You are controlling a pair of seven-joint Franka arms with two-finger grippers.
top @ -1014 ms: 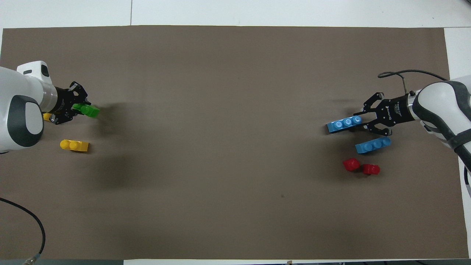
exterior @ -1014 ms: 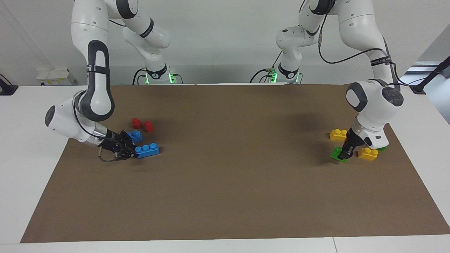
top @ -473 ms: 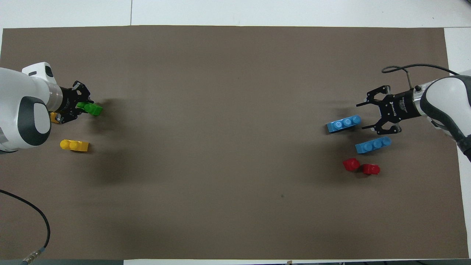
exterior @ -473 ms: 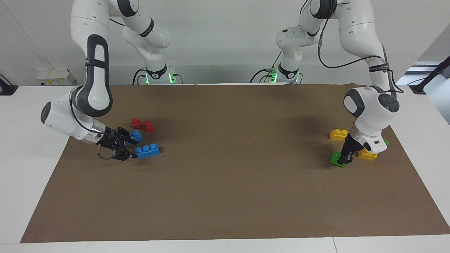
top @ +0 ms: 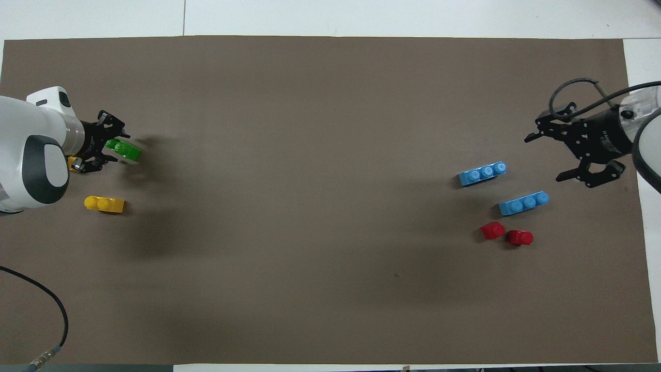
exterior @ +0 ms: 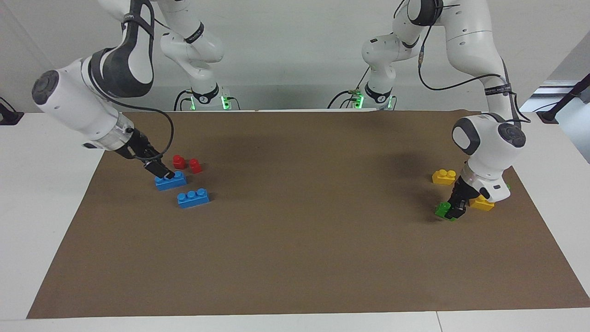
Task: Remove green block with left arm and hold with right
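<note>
- Left gripper [exterior: 455, 208] releases the green block [exterior: 442, 208] low over the brown mat [exterior: 295, 258], beside a yellow brick [exterior: 482, 203].
- Right gripper [top: 565, 157] hangs wide open, holding nothing, above the blue bricks [top: 483, 173].

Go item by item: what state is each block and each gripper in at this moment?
Small bright green plastic two-stud block: tilted, being released.
Left gripper: opening around green block.
Right gripper: open, raised, holding nothing.
Two blue three-stud bricks: flat on the mat, apart.
Two yellow bricks: resting, one partly hidden.
Two red pieces: resting side by side.
</note>
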